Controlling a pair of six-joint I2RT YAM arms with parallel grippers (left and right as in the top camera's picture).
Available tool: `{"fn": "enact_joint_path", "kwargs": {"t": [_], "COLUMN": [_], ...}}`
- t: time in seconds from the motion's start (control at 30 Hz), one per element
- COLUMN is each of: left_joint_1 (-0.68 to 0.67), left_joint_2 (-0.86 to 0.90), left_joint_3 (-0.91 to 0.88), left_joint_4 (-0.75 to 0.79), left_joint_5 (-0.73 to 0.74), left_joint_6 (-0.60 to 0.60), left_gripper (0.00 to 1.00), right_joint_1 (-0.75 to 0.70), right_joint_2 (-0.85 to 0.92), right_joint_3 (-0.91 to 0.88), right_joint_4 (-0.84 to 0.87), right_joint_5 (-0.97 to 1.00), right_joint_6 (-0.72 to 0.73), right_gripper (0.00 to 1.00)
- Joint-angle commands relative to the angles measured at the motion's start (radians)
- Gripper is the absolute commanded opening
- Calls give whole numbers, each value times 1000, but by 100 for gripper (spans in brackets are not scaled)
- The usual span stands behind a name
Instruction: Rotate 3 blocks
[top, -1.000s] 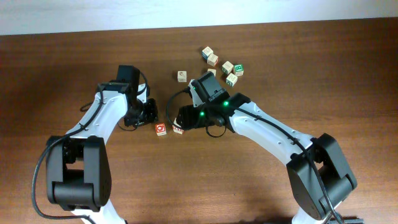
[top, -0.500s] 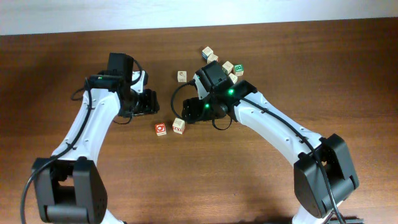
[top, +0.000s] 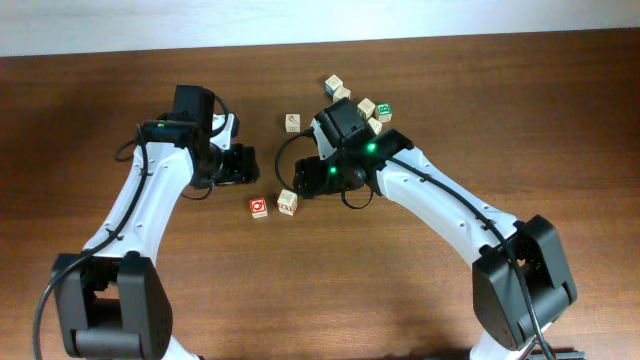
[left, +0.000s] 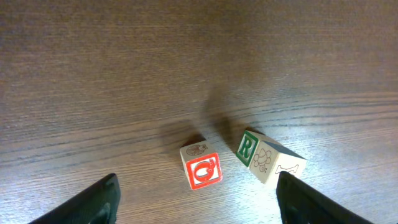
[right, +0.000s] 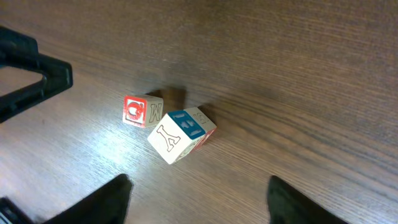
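The blocks (top: 287, 202) lie near the middle of the tabletop (top: 560, 120). The red block (top: 259, 207) and the R block (left: 270, 160) sit just beside each other, and the pale block (top: 292, 122) is nearer the far edge. The left gripper (top: 238, 165) and right gripper (top: 306, 178) hang open, holding nothing. A gripper going down for one block may bump the one next to it, and the two grippers, so close, may knock together.

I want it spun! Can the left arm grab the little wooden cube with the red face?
Probably yes: the left gripper is open near the red-faced wooden cube, nothing blocks it, though the green-R wooden cube sits just beside the red-faced one.
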Motion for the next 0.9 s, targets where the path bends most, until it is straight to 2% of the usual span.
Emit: {"fn": "enact_joint_path", "kwargs": {"t": [0.0, 0.1, 0.17, 0.3, 0.4, 0.53, 0.7, 0.87], "left_joint_1": [2, 3, 4, 7, 22, 96, 194, 267], "left_joint_2": [-15, -15, -15, -15, -15, -15, -15, -15], "left_joint_3": [16, 16, 16, 16, 16, 16, 16, 16], "left_joint_4": [3, 14, 24, 37, 40, 32, 20, 16], "left_joint_5": [-6, -6, -6, -6, -18, -40, -40, -40], "left_joint_6": [6, 5, -2, -48, -90, -153, -153, -153], "left_gripper": [46, 27, 21, 15, 11, 6, 9, 22], "right_joint_1": [-2, 6, 16, 34, 43, 66, 115, 162], "right_joint_2": [2, 2, 3, 10, 22, 38, 42, 121], "right_joint_3": [21, 21, 21, 21, 21, 21, 46, 177], "right_joint_4": [10, 21, 32, 52, 64, 96, 116, 54], "right_joint_5": [12, 12, 13, 27, 28, 38, 94, 98], "right_joint_6": [-8, -6, 10, 47, 84, 98, 87, -10], "right_gripper": [56, 52, 52, 53, 62, 62, 62, 62]}}
